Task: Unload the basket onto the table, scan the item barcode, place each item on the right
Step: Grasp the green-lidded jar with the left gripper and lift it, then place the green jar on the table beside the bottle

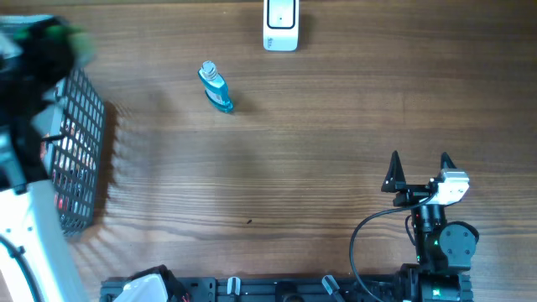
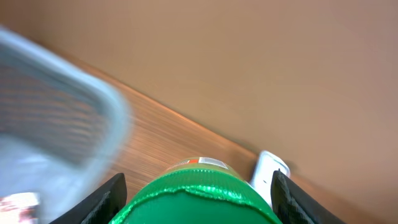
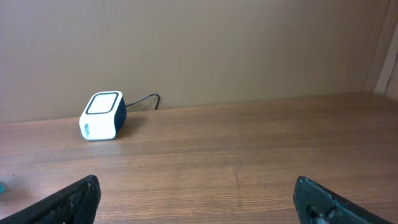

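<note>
Green item [image 2: 198, 200]: clamped between part-spread fingers of left tool [image 2: 199, 186], over plastic basket [image 1: 82, 151] at desk [image 1: 277, 176] left edge. Right tool [image 1: 419, 166]: wide open, empty. Handling: present barcode squarely to white scanner [image 1: 280, 23], passing clear of blue bottle [image 1: 216, 87]. Overhead shows the route; only left wrist view shows the grip

We see a wooden table [image 1: 294, 168] bearing a white scanner [image 1: 280, 23] at its far edge, a blue bottle [image 1: 216, 87] lying near it, and a grey-blue plastic basket [image 1: 80, 151] at the left.
</note>
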`<state>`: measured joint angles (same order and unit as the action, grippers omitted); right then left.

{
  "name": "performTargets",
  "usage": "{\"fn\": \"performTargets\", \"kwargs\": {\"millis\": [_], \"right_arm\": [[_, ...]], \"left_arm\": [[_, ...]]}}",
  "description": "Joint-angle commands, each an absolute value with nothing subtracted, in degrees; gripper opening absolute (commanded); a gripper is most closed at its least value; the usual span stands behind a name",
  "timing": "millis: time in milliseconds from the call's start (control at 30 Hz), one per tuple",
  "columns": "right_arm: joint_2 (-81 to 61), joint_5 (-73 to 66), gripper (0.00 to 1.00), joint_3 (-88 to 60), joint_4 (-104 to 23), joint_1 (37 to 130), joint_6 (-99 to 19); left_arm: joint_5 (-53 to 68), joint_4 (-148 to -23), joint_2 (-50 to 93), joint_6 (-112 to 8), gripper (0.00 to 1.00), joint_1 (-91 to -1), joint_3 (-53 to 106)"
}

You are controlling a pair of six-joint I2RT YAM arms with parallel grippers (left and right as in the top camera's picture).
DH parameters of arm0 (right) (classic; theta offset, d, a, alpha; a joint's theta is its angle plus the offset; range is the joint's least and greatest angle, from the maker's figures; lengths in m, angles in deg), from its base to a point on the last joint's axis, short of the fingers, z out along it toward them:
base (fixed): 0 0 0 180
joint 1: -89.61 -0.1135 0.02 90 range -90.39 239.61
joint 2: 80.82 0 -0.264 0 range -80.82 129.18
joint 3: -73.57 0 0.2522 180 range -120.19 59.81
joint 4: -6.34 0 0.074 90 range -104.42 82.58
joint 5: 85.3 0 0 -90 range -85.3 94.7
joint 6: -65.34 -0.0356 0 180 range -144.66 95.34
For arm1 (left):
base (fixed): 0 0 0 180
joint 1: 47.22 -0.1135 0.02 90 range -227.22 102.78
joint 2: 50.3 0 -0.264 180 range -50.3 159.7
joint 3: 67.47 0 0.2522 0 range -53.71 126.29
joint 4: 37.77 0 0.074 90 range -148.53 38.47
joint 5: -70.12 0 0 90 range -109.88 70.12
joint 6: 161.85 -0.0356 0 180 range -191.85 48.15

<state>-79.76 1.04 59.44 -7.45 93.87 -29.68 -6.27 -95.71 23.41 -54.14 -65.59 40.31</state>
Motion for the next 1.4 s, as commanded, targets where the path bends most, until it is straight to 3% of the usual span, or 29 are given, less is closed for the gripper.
{"fn": "performTargets", "kwargs": {"millis": [0,233,467,1133,1367], "right_arm": [[-79.85,0.56,1.00,59.51,-7.32,93.69,-29.15],[-79.85,0.54,1.00,59.51,-7.32,93.69,-29.18],[-79.85,0.54,1.00,59.51,-7.32,93.69,-29.15],[-79.85,0.54,1.00,59.51,-7.32,93.69,-29.18],[-79.85,0.54,1.00,59.51,-7.32,93.69,-29.15]], "left_arm": [[-7.28,-95.10,24.92,-53.74,0.58,-52.95,40.70],[-17.09,-96.30,32.46,-60.21,0.59,-30.92,40.68],[-17.40,-96.44,43.41,-70.03,0.59,-21.65,40.68],[-7.23,-77.49,72.13,-83.82,0.61,-20.19,40.68],[-3.28,-80.96,74.23,-97.00,0.61,-19.67,40.68]]}}
